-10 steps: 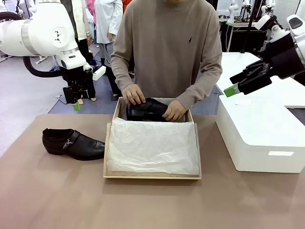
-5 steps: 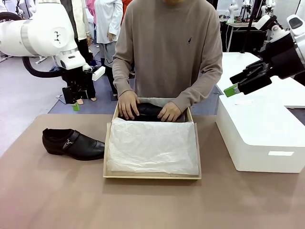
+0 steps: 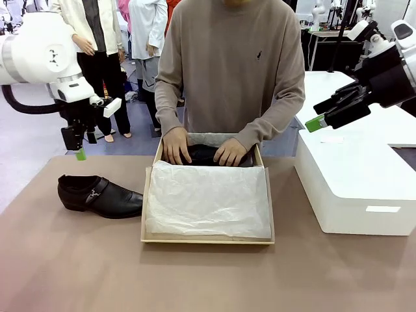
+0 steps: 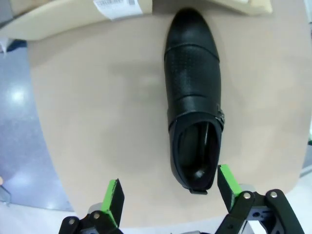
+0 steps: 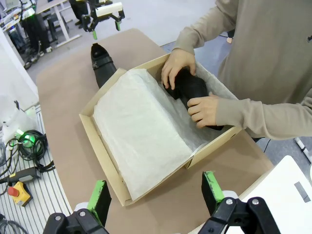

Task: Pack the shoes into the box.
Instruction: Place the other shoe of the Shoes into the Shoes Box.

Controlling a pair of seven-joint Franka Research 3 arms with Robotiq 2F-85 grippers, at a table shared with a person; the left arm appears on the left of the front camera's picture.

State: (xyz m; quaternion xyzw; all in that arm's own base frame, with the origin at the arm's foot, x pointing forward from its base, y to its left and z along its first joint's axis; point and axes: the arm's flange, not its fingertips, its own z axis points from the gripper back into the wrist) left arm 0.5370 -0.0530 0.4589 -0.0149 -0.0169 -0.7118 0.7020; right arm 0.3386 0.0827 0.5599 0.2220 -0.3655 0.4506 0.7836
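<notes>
left pincer [image 4: 169,190] and right pincer [image 5: 156,191] wide open, empty; left wrist view: lone shoe [image 4: 192,83] with perforated toe

Person's one hand [image 3: 175,144] and other hand [image 3: 231,152] sit on the boxed shoe [image 3: 205,155], blocking the box's [image 3: 208,240] far end; tissue paper [image 3: 208,198] covers the rest. Loose shoe [image 3: 101,196] has bare table [image 3: 78,260] all round except at the toe, which is close against the box. White box [image 3: 357,188] walls off the right

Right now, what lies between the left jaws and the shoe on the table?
Nothing: the left wrist view shows the shoe unobstructed beyond the open left jaws.
</notes>
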